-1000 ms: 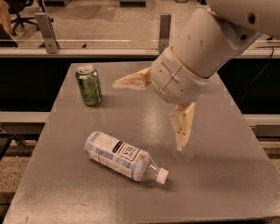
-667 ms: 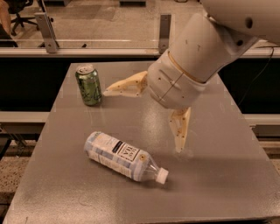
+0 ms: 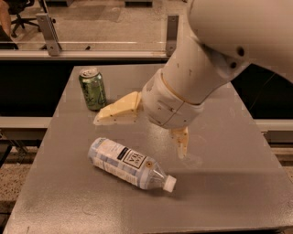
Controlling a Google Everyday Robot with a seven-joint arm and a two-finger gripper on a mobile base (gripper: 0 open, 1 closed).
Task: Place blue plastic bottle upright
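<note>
An office-like lab: swivel chair (image 3: 20, 13), glass partition (image 3: 110, 32), grey table (image 3: 229, 192) under the spread pincer (image 3: 138, 139).

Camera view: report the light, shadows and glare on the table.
Camera view: the light is even and seems to come from overhead; the grey table shows a dull sheen and no harsh glare. Camera view: a soft shadow hugs the near side of the lying blue plastic bottle, and a fainter one sits under the open claw, which hangs over the table's middle beside the green can.

Grey table (image 3: 229, 187): blue plastic bottle (image 3: 130, 163) lying, green can (image 3: 93, 89) upright; claw (image 3: 139, 139) spread above.
</note>
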